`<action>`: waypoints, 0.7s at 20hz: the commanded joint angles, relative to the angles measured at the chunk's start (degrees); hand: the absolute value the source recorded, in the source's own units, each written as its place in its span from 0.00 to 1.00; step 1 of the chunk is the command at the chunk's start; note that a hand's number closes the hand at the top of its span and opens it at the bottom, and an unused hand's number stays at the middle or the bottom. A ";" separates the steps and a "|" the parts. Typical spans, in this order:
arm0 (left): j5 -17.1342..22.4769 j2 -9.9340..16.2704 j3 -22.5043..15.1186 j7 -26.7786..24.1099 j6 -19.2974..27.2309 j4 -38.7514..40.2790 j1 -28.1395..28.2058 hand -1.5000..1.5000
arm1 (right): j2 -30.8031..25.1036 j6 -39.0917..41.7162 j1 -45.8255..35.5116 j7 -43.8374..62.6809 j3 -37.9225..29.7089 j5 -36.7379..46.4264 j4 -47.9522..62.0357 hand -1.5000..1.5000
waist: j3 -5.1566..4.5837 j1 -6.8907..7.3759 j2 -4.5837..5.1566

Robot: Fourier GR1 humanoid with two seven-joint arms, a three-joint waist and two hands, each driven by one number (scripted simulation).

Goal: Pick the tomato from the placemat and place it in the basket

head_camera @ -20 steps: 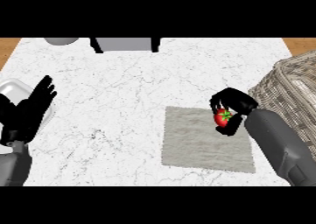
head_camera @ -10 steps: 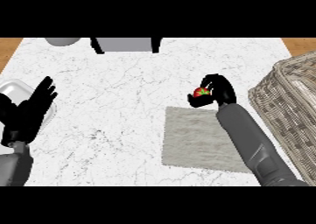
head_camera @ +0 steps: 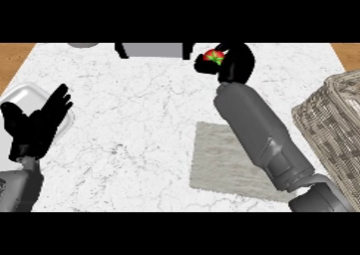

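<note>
At counter's far edge, right hand (head_camera: 234, 62) fingers curled round tomato (head_camera: 213, 57).

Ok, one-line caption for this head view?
Right hand holds the tomato at the counter's far edge, off the placemat; basket at right; left hand rests open.

The right hand (head_camera: 238, 62), at about 1 o'clock, curls round the tomato (head_camera: 213, 57) and hides part of it. The right forearm (head_camera: 260, 134) covers part of the placemat (head_camera: 219, 164). At 3 o'clock the basket (head_camera: 337, 129) is cut off by the right edge. A pale tray (head_camera: 17, 97) at 9 o'clock runs past the left edge, partly behind the left hand (head_camera: 37, 127).
</note>
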 commanded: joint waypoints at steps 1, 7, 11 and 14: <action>-0.15 -0.20 0.33 0.37 0.47 1.71 -1.64 0.50 | 0.60 -9.17 -10.37 15.69 3.00 6.85 5.82 1.00 | -0.04 -0.66 0.23; 0.28 0.76 1.91 0.27 0.55 2.12 -1.57 0.50 | -0.93 -3.64 -23.08 34.97 7.11 16.45 15.61 1.00 | 0.11 -2.15 0.04; -0.74 -1.33 0.48 -2.00 1.10 1.34 1.19 0.50 | -3.40 -0.06 -27.73 43.20 9.77 20.32 17.43 1.00 | 0.22 -2.40 0.10; -0.66 -0.28 1.33 -0.90 1.13 1.03 0.37 0.50 | -5.31 2.24 -29.96 46.44 10.46 21.51 17.18 1.00 | 0.28 -2.44 0.22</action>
